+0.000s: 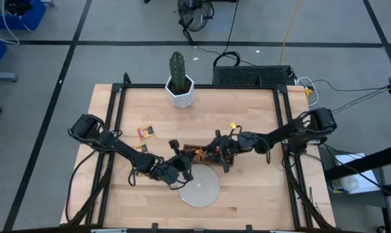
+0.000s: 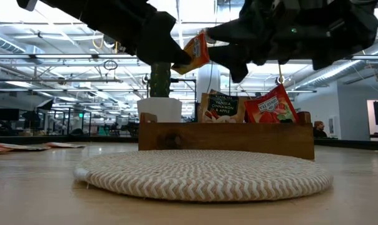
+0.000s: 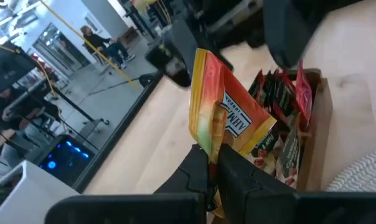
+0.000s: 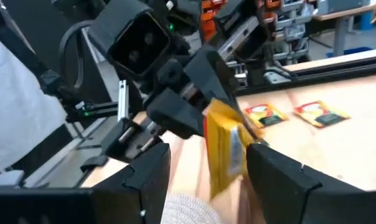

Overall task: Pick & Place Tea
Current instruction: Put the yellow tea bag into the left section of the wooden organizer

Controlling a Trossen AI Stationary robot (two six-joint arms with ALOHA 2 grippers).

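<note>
Above the wooden tray (image 2: pixel 226 139), an orange-yellow tea sachet (image 3: pixel 228 115) hangs in the air, pinched at its lower edge by the left gripper (image 3: pixel 211 163), whose fingers are closed tight on the wrapper. From the low view the sachet (image 2: pixel 195 53) sits tilted, clear of the tray's contents. The right gripper (image 4: pixel 206 165) faces it from the other side with its two fingers spread apart; the sachet (image 4: pixel 226 149) stands between them, and they do not clamp it.

Below, more sachets stand upright in the tray: a dark-green one (image 2: pixel 218 107) and a red one (image 2: pixel 270 106) lean against each other, poking above the wooden wall. Three further sachets (image 4: pixel 294 114) lie flat on the table (image 1: pixel 247 110), well apart from the tray, near the left arm's side.

Just in front of the tray lies the round woven disc (image 2: pixel 204 173), flat on the table. At the table's far edge a cactus in a white pot (image 1: pixel 179 81) stands upright.
</note>
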